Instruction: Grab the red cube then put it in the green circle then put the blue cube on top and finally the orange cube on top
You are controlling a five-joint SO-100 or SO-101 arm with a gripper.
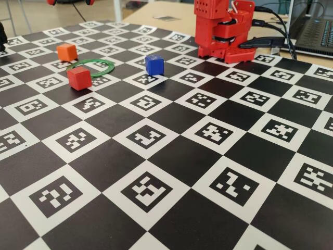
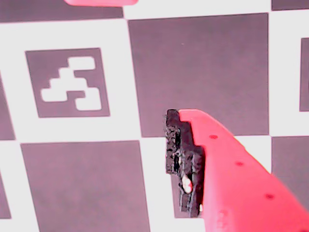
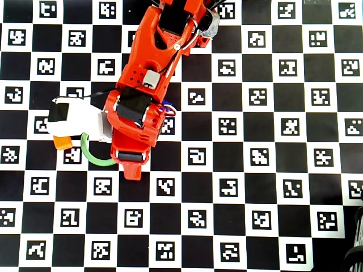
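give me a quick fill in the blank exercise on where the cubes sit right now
1. In the fixed view, the small matte red cube sits at the near edge of the thin green ____.
2. The cube farthest left is the ____ one.
3. The small dark blue cube stands ____ the flat green ring.

Missing words: ring; orange; outside

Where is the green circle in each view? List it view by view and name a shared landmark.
Fixed view: the green circle lies flat at upper left, between the cubes.
Wrist view: not in it; only the checkered board shows.
Overhead view: a green arc at left of centre, the rest hidden under the arm.
Shared landmark: the orange cube beside the ring.
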